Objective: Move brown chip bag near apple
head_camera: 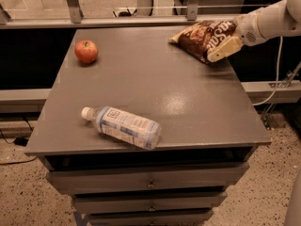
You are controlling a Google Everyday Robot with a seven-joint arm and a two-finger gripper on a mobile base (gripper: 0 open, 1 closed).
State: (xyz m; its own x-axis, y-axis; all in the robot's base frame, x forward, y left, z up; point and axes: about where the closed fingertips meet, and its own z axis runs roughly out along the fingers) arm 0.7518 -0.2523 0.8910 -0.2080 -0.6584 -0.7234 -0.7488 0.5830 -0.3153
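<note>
The brown chip bag [203, 37] lies at the far right corner of the table [188, 102], its long side turned to the left, and the white letters on it can be read only in part. Its right end is covered by the gripper [224, 48], a cream-coloured piece which lies across the bag at the table's right edge. Whether the jaws are clenched on the bag or released cannot be told from here, because only one side of the gripper is shown. The white arm [270, 19] comes in from the upper right and is cut off by the border.

The apple [86, 51] stands near the far left corner, well apart from the bag, with bare table top between the two. A clear plastic bottle [123, 126] lies on its side near the front edge, its white cap pointing to the left and its label facing up. It is far from both the bag and the apple.

The table top is dark grey and a little shiny. Under it are drawers [148, 180] with small knobs; the lowest one is cut off. Behind the table runs a metal rail [141, 20] with upright posts. The floor [21, 199] is speckled, a black cable [11, 140] lies at the left, and a pale cable [276, 74] hangs at the right
</note>
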